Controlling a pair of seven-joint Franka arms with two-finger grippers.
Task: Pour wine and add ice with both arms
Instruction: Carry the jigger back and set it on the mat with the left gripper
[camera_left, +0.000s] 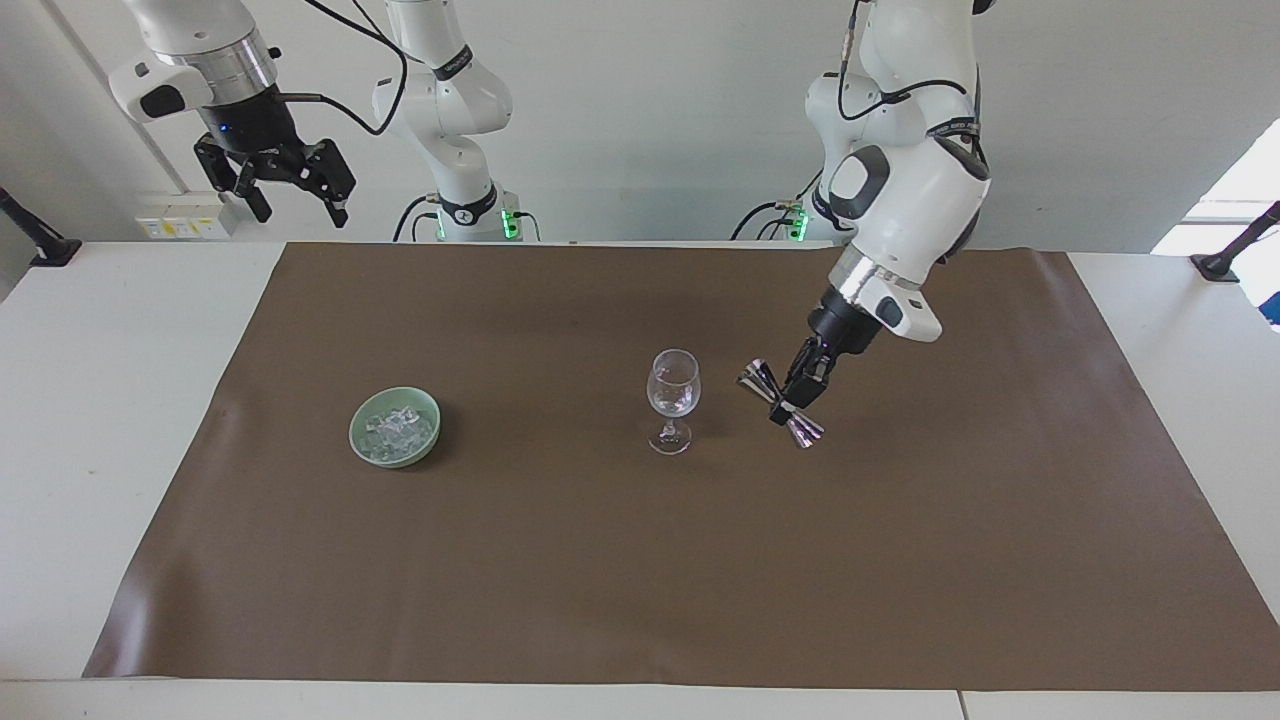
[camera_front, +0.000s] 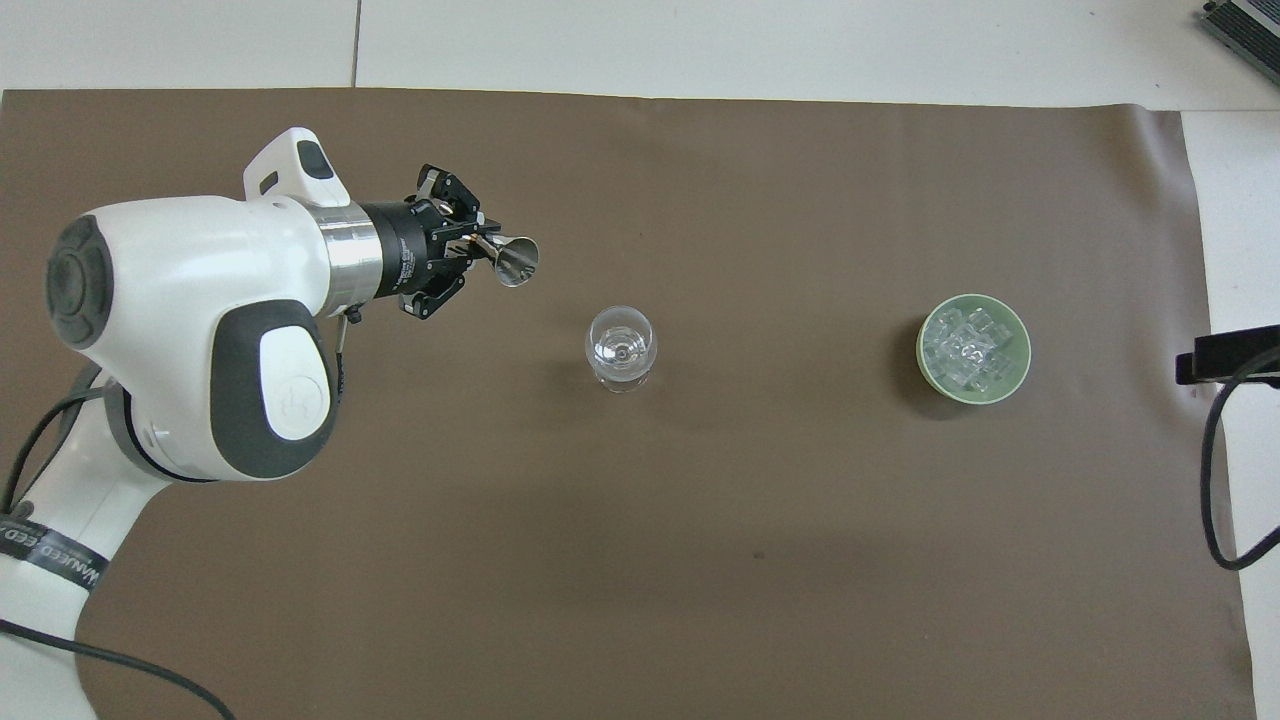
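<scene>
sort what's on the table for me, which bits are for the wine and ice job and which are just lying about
For the job: wine glass; jigger held by left gripper; ice in green bowl; right gripper, waiting.

Lying about: brown mat.
</scene>
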